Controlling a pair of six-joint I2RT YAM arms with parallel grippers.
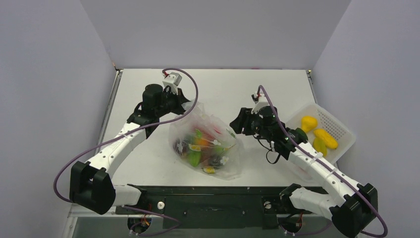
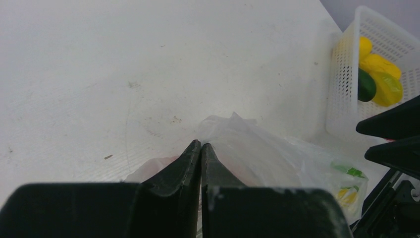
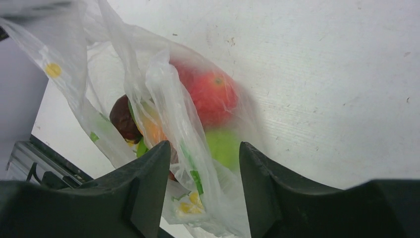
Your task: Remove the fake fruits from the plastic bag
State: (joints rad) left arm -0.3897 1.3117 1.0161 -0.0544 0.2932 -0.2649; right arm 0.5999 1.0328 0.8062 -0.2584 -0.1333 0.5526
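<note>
**Toy fruits bagged on worktop**

The plastic bag (image 1: 208, 146) lies between the worktop's centre and its near edge, with the fake fruits (image 3: 210, 96) inside. My left hand (image 2: 201, 148) pinches its far corner. My right hand (image 3: 205, 153) gapes open at its right side.

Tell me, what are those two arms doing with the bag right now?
Left jaws shut on bag edge. Right jaws open astride bag film. Fruits inside; more in basket. Nothing in the way.

White arm links (image 1: 119, 144), black joints (image 1: 91, 187), black jaws (purple cables (image 1: 196, 89)).
</note>
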